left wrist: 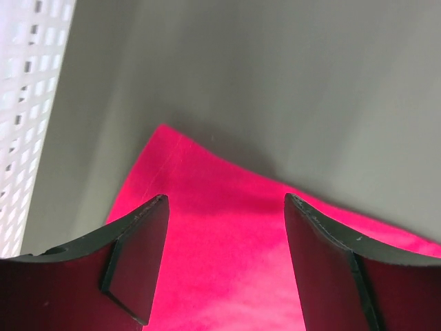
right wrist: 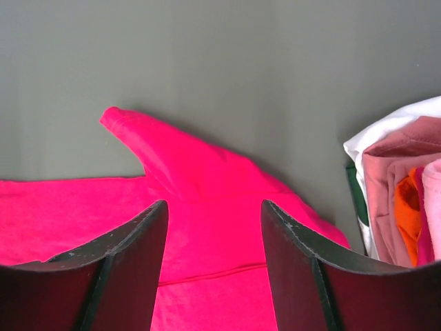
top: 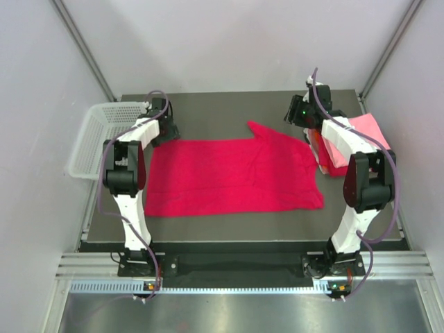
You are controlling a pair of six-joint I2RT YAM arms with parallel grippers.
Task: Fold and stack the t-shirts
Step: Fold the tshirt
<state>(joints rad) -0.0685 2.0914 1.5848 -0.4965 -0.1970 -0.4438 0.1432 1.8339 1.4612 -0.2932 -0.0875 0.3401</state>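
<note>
**Far edge of the crimson shirt being lined up for a 2-handed fold**

The crimson t-shirt (top: pixel 236 173) is lying spread flat across the middle of the table (top: pixel 222 104), with 1 short sleeve (right wrist: pixel 138 134) pointing toward the far side. The left gripper (left wrist: pixel 226 200) is being hung over the shirt's far-left corner. Its jaws are standing apart with nothing between them. The right gripper (right wrist: pixel 213 205) is being hung over the far-right part, just beside the sleeve, and its jaws are likewise apart and gripping nothing.

The step in hand is judged to be the taking of the far edge for a fold toward the near side. For a clean result, both pincers are best lowered until all the layers at the edge are being pinched together. The 2 pinches are best placed level with each other, so that the edge is being carried over straight. The sleeve is better tucked in first, or it is going to poke out of the fold.

The white basket (top: pixel 97 142) is standing at the far left of the table, and nothing is being seen inside it. The other shirts are not being kept in any container. They are lying as a stack of folded pink, red, orange and white cloth at the right edge of the table.
</note>
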